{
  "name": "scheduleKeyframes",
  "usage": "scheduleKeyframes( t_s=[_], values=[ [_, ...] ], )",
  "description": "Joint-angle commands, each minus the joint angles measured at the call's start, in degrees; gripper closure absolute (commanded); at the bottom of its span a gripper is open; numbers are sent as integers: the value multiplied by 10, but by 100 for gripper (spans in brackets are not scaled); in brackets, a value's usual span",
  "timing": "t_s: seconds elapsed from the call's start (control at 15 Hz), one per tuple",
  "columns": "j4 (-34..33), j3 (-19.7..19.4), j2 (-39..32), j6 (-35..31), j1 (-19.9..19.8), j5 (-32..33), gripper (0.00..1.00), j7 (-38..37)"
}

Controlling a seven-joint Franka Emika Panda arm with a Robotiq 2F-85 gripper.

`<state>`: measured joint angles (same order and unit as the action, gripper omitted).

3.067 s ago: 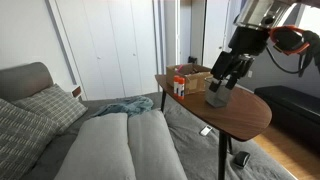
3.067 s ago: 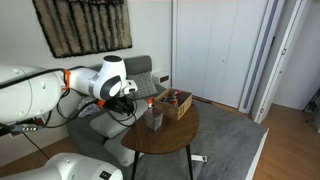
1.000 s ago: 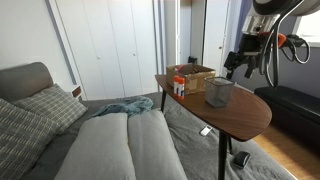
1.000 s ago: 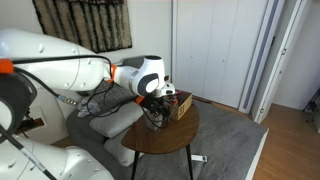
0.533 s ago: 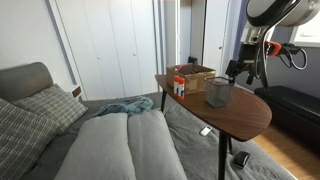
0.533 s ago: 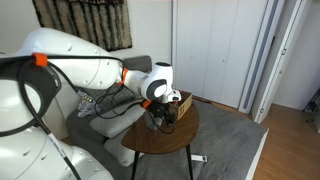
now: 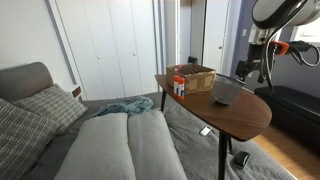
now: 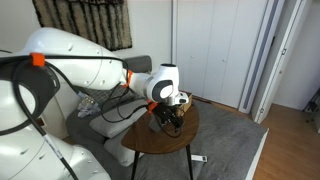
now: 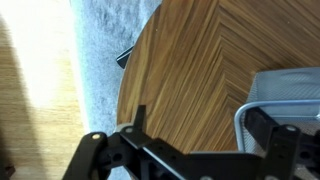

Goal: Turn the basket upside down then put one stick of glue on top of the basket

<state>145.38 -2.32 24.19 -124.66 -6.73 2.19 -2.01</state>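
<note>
The grey mesh basket (image 7: 228,92) is on the round wooden table (image 7: 235,118), tilted off its upright stance; in the wrist view its rim and wall (image 9: 290,95) show at the right. My gripper (image 9: 200,120) is open wide. One finger hooks just inside the basket's rim and the other is over bare tabletop. In an exterior view the gripper (image 7: 245,72) hangs at the basket's far upper edge. Sticks of glue (image 7: 178,87) with red-orange tops stand at the table's edge beside the brown box. In an exterior view (image 8: 168,112) my arm hides the basket.
A brown open box (image 7: 195,75) stands at the back of the table, behind the glue. A sofa with cushions (image 7: 60,125) lies beside the table. Grey carpet and a wooden floor (image 9: 40,90) show below the table edge.
My gripper has come down onto the basket's far rim. The basket, upright half a second ago, is now tipped and shifted slightly along the table.
</note>
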Motion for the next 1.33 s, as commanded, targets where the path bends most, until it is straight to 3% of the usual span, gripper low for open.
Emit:
scheduleKeyframes(
  t_s=[0.0, 0.8, 1.27],
  values=[
    [2, -6, -11, 14, -1, 4, 0, -12],
    [21, -7, -5, 81, -19, -3, 0, -116],
    [4, 11, 65, 142, -1, 50, 0, -47]
  ],
)
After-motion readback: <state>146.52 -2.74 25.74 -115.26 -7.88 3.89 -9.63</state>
